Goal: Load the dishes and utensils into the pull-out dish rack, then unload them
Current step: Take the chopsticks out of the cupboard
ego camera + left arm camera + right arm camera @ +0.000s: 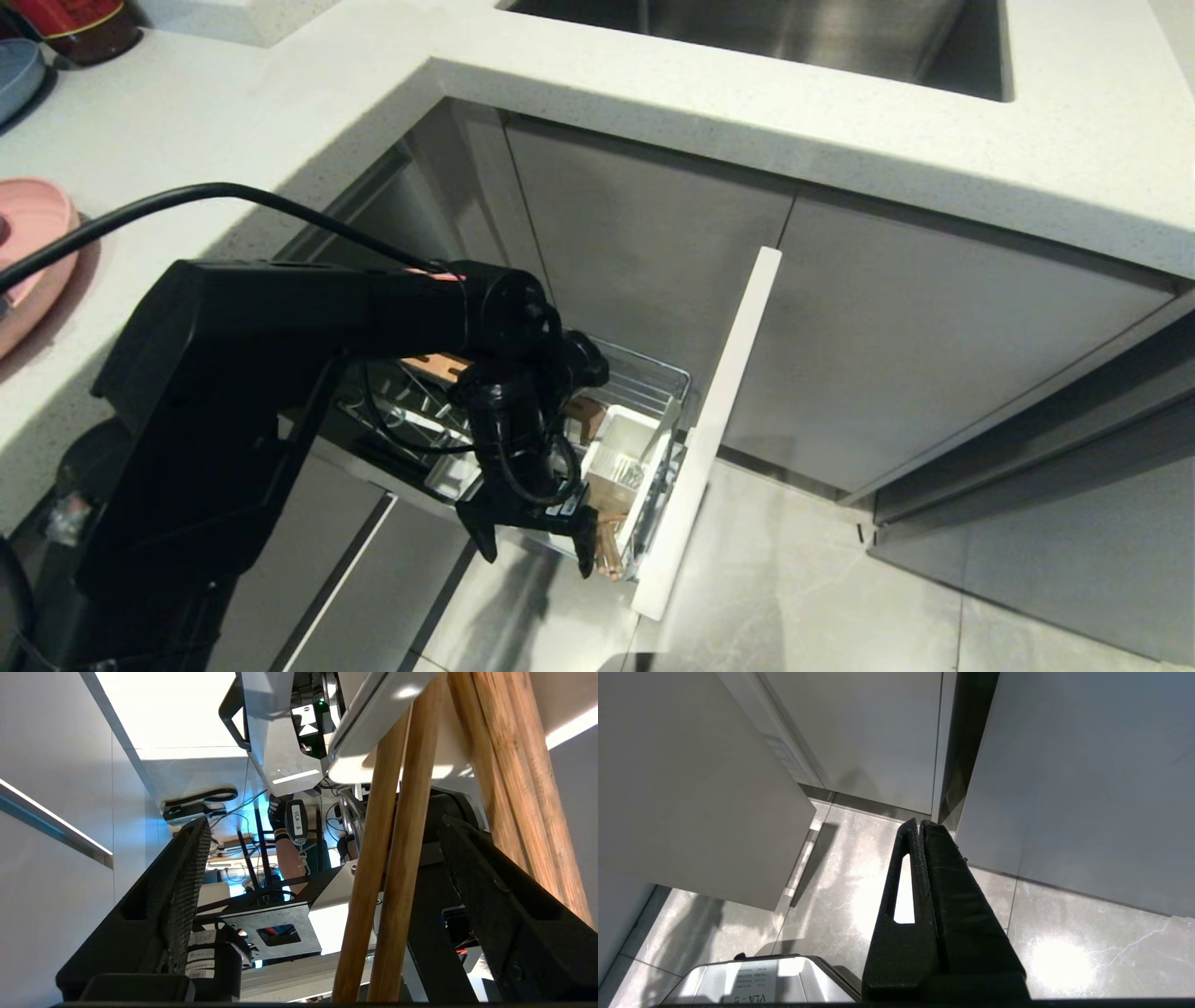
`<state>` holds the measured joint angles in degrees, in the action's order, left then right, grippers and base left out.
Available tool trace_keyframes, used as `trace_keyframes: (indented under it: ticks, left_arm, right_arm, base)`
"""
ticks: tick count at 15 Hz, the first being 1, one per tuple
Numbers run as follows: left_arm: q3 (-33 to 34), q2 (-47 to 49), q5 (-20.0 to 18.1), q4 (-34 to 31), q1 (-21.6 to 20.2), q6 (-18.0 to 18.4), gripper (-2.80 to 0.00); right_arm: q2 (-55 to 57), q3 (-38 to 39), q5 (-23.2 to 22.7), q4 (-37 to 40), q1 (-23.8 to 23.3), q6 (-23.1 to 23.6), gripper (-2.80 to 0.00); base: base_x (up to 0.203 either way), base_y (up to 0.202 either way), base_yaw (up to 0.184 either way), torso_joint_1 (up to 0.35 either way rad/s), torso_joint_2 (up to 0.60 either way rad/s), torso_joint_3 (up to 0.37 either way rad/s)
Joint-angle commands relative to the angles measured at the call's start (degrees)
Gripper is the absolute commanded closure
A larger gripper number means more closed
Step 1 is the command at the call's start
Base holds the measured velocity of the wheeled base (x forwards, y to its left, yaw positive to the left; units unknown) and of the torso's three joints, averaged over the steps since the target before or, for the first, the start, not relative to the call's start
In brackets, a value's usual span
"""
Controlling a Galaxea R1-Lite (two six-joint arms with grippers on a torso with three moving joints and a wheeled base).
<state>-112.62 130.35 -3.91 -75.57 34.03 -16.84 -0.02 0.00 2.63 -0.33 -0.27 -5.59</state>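
The left gripper (537, 546) hangs beside the pulled-out rack (653, 392), just at the white cutlery box (624, 457). Its jaws stand wide, holding nothing. The chopsticks (387, 868) stand between the open fingers (187, 877), leaning in the box. The right gripper (920, 828) is closed, above the floor (840, 877).

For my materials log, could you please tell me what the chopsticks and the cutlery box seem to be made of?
Chopsticks: apparently light wood, matte, with visible lengthwise grain. Cutlery box: probably white plastic, smooth and slightly glossy.
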Motion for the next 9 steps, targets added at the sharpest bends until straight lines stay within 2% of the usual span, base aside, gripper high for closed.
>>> trace_keyframes:
  ticks: [1,5,6,9]
  left_arm:
    - [-0.1,0.3,0.0,-0.3,-0.1,-0.1,-2.80]
    - [-0.1,0.0,-0.1,-0.2,0.0,-0.1,-2.80]
    - [-0.1,-0.1,-0.1,-0.2,0.1,-0.2,0.00]
    - [-0.1,-0.5,-0.5,0.9,0.5,-0.3,0.00]
  right_arm:
    - [-0.2,0.0,0.0,0.0,0.0,0.0,0.00]
    - [-0.2,0.0,0.0,0.0,0.0,0.0,0.00]
    - [-0.2,0.0,0.0,0.0,0.0,0.0,0.00]
    - [-0.2,0.0,0.0,0.0,0.0,0.0,0.00]
  base:
    - [0.000,0.000,0.000,0.000,0.00,0.000]
    - [0.000,0.000,0.000,0.000,0.00,0.000]
    - [0.000,0.000,0.000,0.000,0.00,0.000]
    - [0.000,0.000,0.000,0.000,0.00,0.000]
